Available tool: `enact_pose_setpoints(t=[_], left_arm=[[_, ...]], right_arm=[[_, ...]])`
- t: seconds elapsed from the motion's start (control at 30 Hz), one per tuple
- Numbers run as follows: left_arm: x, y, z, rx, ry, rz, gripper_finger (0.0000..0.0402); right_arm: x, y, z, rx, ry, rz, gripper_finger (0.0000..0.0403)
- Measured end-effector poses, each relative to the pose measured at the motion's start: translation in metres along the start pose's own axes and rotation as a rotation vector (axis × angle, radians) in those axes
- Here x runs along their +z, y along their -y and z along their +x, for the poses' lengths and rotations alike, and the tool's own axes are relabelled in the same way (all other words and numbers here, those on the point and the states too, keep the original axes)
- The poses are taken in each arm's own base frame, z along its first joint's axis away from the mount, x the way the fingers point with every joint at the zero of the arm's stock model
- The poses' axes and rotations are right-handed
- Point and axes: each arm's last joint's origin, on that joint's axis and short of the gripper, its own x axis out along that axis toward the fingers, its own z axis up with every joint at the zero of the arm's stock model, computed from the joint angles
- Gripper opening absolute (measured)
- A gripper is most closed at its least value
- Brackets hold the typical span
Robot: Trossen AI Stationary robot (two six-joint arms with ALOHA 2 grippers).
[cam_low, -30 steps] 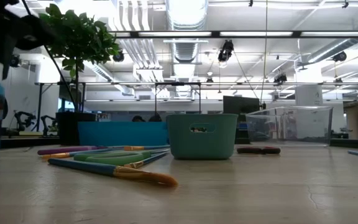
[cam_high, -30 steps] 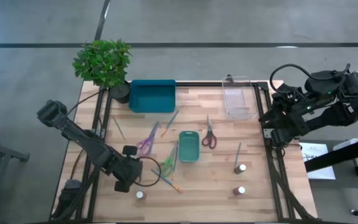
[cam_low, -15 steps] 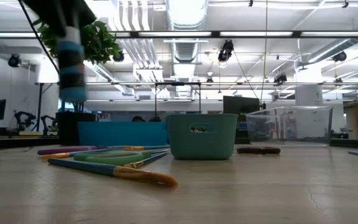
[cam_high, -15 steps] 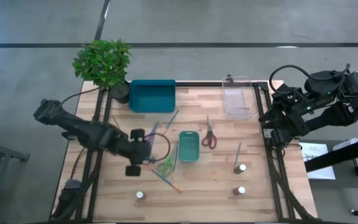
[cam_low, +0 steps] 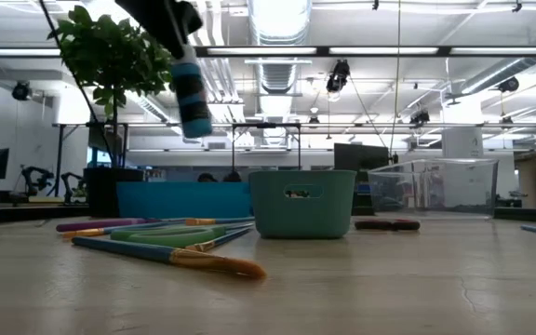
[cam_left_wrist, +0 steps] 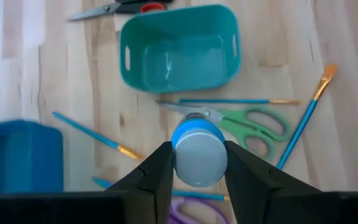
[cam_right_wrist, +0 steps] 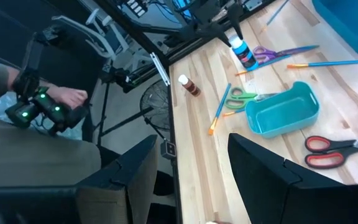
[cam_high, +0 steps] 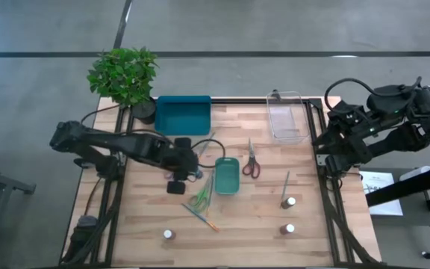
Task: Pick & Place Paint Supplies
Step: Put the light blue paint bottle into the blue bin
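Clamping a blue paint pot [cam_left_wrist: 199, 153] between its two fingers [cam_left_wrist: 156, 175], the left gripper [cam_high: 186, 166] hung in the air over the middle of the table [cam_high: 327, 224], the pot clear of the wood in the low view [cam_low: 193, 88]. Directly under the pot lay the green-handled scissors [cam_left_wrist: 247, 124] and a couple of thin brushes [cam_left_wrist: 232, 101]; an orange-tipped brush [cam_left_wrist: 304, 117] sat just beside the scissors. Next to this cluster stood the small teal tray [cam_high: 227, 175], empty inside as the left wrist view showed [cam_left_wrist: 179, 48]. Purple-handled scissors [cam_right_wrist: 281, 51] lay on the gripper's other side, near the large blue tray [cam_high: 183, 114] at the table's far edge, with the potted plant [cam_high: 125, 75] at that corner. Red-handled scissors [cam_high: 251, 161] rested just past the small teal tray, between it and the clear tray [cam_high: 287, 116]. Three more pots stood upright on the wood: one near the front edge on the left [cam_high: 168, 235], and two well apart from it on the right [cam_high: 290, 202] [cam_high: 290, 229], with a single brush [cam_high: 286, 184] lying close to the farther of those. The right gripper [cam_high: 327, 149] waited off the table's right edge, its fingers [cam_right_wrist: 261, 163] spread apart. Beyond the table, the right wrist view caught a person's hand [cam_right_wrist: 67, 99] holding a controller.
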Motion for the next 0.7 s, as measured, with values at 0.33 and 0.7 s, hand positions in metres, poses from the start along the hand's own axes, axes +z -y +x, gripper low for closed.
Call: enact_pose_setpoints(t=[0.33,0.7], left_arm=[[0.049,-0.013,0.024,-0.029,-0.045,0.037,0.0129],[0.073,-0.048,0.05,-0.072,-0.07,-0.026,0.0126]], right_arm=[[-0.003,0.003,0.0,-0.027,-0.033,-0.006,0.0192],[-0.008,0.005,-0.007,-0.03,-0.038,-0.034,0.0192]])
